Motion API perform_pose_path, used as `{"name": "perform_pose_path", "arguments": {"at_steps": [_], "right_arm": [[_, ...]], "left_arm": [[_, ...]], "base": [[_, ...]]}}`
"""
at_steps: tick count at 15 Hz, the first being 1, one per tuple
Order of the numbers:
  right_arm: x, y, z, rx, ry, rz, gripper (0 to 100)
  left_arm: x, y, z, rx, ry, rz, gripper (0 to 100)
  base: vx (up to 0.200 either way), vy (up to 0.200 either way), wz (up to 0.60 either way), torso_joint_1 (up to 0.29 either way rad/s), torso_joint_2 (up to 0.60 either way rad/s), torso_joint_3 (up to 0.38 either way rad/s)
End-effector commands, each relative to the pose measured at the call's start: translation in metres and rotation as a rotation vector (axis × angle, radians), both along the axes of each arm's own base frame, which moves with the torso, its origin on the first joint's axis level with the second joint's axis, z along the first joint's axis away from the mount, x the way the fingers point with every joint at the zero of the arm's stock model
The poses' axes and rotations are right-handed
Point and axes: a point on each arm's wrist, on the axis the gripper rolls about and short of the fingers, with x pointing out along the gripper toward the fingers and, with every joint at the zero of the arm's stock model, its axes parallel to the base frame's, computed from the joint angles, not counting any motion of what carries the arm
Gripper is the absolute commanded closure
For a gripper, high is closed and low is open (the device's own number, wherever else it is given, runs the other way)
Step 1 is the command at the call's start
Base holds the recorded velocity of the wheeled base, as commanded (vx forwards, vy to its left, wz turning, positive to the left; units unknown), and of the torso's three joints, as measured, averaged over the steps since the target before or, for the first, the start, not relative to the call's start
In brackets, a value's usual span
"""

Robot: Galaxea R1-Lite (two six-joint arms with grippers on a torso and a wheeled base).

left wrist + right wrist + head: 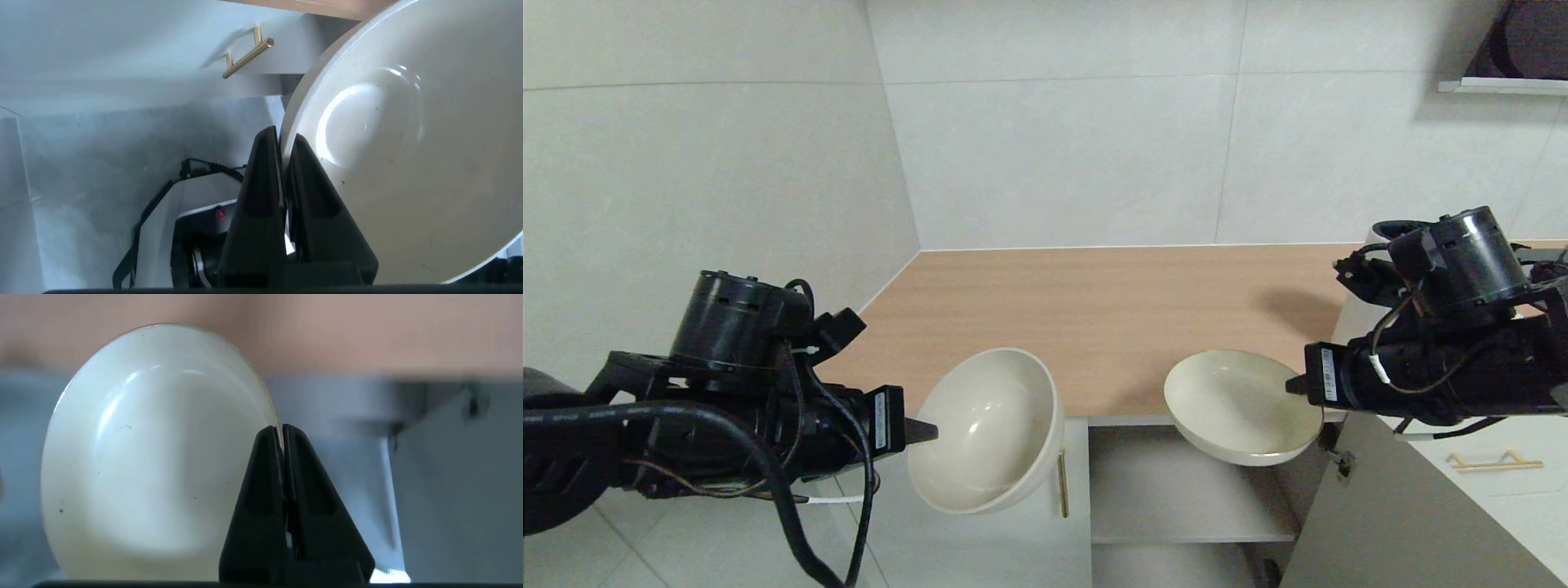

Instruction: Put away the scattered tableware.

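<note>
Two cream bowls are held in the air, one per arm, both out past the near edge of the wooden surface (1111, 302), the shallow one in front of the open cupboard (1176, 482) beneath it and the deep one left of that, before a closed door. The left tool (925, 431) is closed on the rim of the deep bowl (988, 429), one finger inside the wall and one outside. This bowl hangs tipped steeply, its hollow turned toward the left. The right tool (1294, 384) is likewise clamped on the rim of the shallow bowl (1241, 404), which lies closer to level with its hollow mostly up.

A rim pinch looks like the sensible hold, since neither bowl has a handle and the thin edge fits between the narrow fingers. Holding them off the surface and near the open cupboard suggests its shelves are the intended store. The door (1380, 506) stands swung open at the right, so the shelves can be reached.

Both bowls are smooth, glossy and off-white with faint dark specks, and show no food. The deep one has steep rounded walls. The shallow one is wide and low, almost a plate. They hang well apart.
</note>
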Motion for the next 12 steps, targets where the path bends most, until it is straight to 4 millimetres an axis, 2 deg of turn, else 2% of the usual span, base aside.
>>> {"name": "perform_pose_path", "arguments": {"at_steps": [1, 5, 8, 12], "right_arm": [[-0.014, -0.006, -0.006, -0.003, 0.024, 0.010, 100], [-0.014, -0.008, -0.011, -0.023, 0.038, 0.015, 100], [-0.007, -0.009, -0.018, -0.037, 0.062, 0.004, 100], [-0.002, -0.009, -0.023, -0.041, 0.070, -0.005, 100]], "left_arm": [[-0.007, 0.002, 0.006, -0.008, -0.025, -0.001, 100], [-0.004, 0.000, 0.001, -0.003, -0.007, -0.003, 100], [-0.003, 0.000, 0.002, -0.002, -0.009, -0.004, 100], [-0.002, -0.001, 0.000, 0.004, -0.001, -0.002, 100]], "base": [[0.000, 0.000, 0.00, 0.000, 0.00, 0.000], [0.000, 0.000, 0.00, 0.000, 0.00, 0.000], [-0.200, 0.000, 0.00, 0.006, 0.01, 0.002], [0.000, 0.000, 0.00, 0.000, 0.00, 0.000]]}}
